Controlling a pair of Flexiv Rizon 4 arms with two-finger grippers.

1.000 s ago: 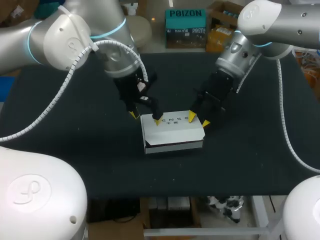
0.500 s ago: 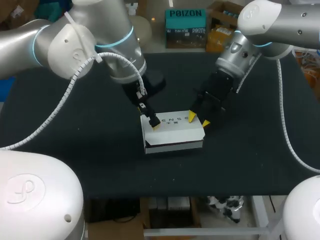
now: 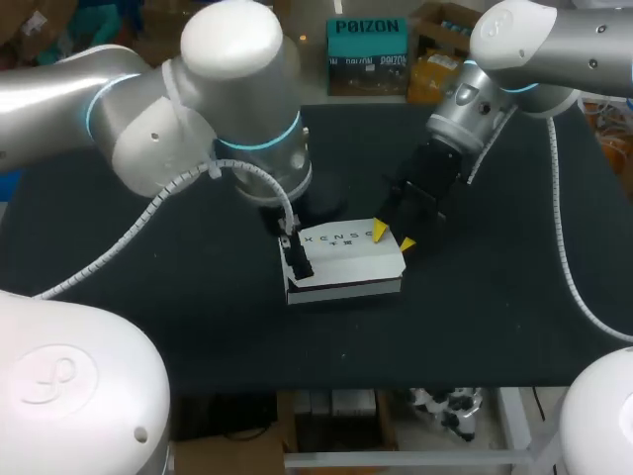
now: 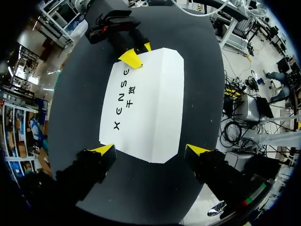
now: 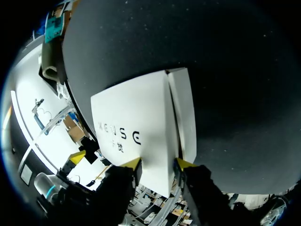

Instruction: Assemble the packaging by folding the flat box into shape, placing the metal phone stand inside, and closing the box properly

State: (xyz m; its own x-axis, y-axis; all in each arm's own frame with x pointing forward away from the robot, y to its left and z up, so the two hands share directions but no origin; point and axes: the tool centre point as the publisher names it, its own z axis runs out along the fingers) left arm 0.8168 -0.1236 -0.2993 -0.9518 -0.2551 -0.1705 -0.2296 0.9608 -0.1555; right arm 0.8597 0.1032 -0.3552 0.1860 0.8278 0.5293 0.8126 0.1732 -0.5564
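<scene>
A white box [image 3: 346, 262] with dark print on its top lies folded into shape near the table's middle. In the left wrist view my left gripper [image 4: 150, 150] stands wide open astride the box's [image 4: 146, 101] near end, one fingertip [image 4: 104, 149] beside a corner, the other apart from it. In the head view the left arm hides those tips. My right gripper [image 3: 393, 237] is at the box's right end, one tip on the top and one past the end. In the right wrist view it [image 5: 158, 164] is part open astride the box's [image 5: 136, 127] end edge.
Black cloth [image 3: 148, 297] covers the table all around the box. My left arm's bulky wrist [image 3: 247, 129] hangs over the table behind and to the left of the box. The table's front edge [image 3: 396, 384] runs a short way in front of the box.
My left arm has swung right and turned, taking its gripper from the box's back left corner to its left end, where the arm now covers the tips. The right arm and box have not moved.
</scene>
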